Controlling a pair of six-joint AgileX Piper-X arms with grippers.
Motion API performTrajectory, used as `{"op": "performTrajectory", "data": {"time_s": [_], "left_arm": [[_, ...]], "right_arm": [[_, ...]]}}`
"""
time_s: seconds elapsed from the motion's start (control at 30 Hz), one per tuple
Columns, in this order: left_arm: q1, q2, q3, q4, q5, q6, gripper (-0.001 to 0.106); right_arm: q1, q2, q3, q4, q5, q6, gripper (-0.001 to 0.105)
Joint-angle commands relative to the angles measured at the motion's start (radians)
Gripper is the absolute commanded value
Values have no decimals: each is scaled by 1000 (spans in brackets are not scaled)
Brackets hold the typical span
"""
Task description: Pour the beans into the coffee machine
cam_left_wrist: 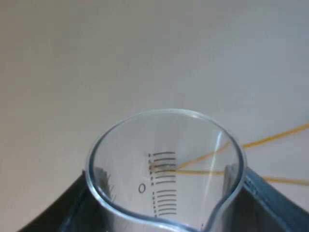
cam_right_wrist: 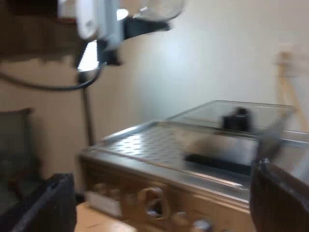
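Observation:
The clear measuring glass (cam_left_wrist: 166, 164), with black scale marks and a pouring lip, stands between the dark fingers (cam_left_wrist: 270, 198) of my left gripper (cam_left_wrist: 169, 203), which is shut on it. I see no beans in the part of the glass that shows. In the right wrist view, the espresso machine (cam_right_wrist: 159, 164) has a steel top, and its clear bean hopper (cam_right_wrist: 236, 121) sits on it. High above the machine's far end the left arm holds the glass (cam_right_wrist: 159, 7). My right gripper (cam_right_wrist: 164, 203) is open at the machine's front, with nothing between its fingers.
A pale wall (cam_left_wrist: 145, 58) lies behind the glass, with thin yellow lines (cam_left_wrist: 275, 137) across it. Knobs (cam_right_wrist: 152, 200) line the machine's front panel. A dark stand pole (cam_right_wrist: 88, 121) rises beyond the machine.

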Motion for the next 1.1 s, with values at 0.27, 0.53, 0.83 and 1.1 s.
{"op": "performTrajectory", "data": {"time_s": [0.27,0.53,0.83,1.1], "left_arm": [[-2,-140,-7,167,-44,-398,27],[-2,-252,-7,340,-44,-596,27],[-2,-335,-7,610,-44,-771,27],[11,-409,55,697,-4,-888,27]], "right_arm": [[2,-7,-52,56,-198,-8,79],[2,-9,-160,346,-248,-8,79],[2,-9,-181,524,-351,-10,79],[2,-2,-181,563,-366,-19,79]]}}
